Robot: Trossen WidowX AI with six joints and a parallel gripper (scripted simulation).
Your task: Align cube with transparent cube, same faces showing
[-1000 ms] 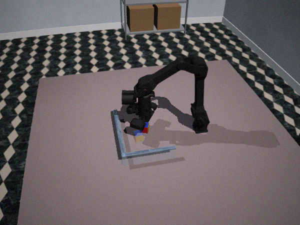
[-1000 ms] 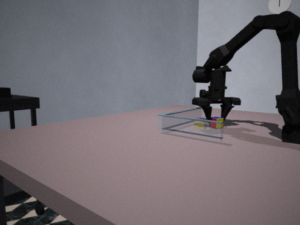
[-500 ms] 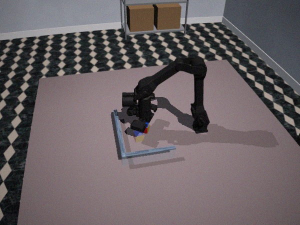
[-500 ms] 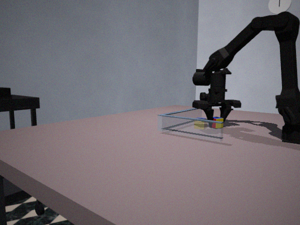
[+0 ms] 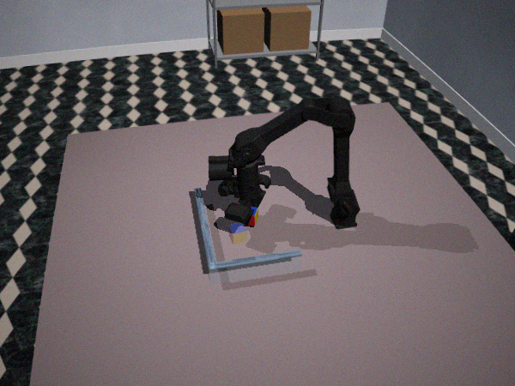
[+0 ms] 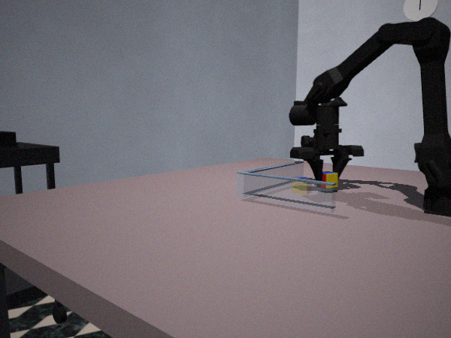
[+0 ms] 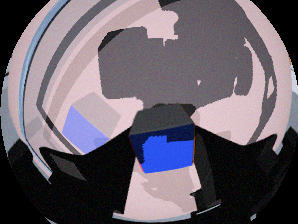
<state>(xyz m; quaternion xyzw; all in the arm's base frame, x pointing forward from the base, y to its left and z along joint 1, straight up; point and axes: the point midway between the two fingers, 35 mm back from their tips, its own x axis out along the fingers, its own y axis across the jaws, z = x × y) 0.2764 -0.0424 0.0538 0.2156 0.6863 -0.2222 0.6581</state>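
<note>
Gripper [image 6: 330,170] pinches the cube [image 6: 329,179] from above, ready to carry it to the ghost cube [image 5: 239,234] at seven o'clock.

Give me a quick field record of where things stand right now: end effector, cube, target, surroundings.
end effector: black parallel-jaw end effector, lowered to the table, shut on the cube
cube: small solid cube with blue, red and yellow faces, blue on top, resting on the pink table top
target: pale transparent cube, close beside the solid cube, apart from it
fence: clear L-shaped wall beside both
placement: not yet done
background: metal shelf rack with brown boxes
</note>
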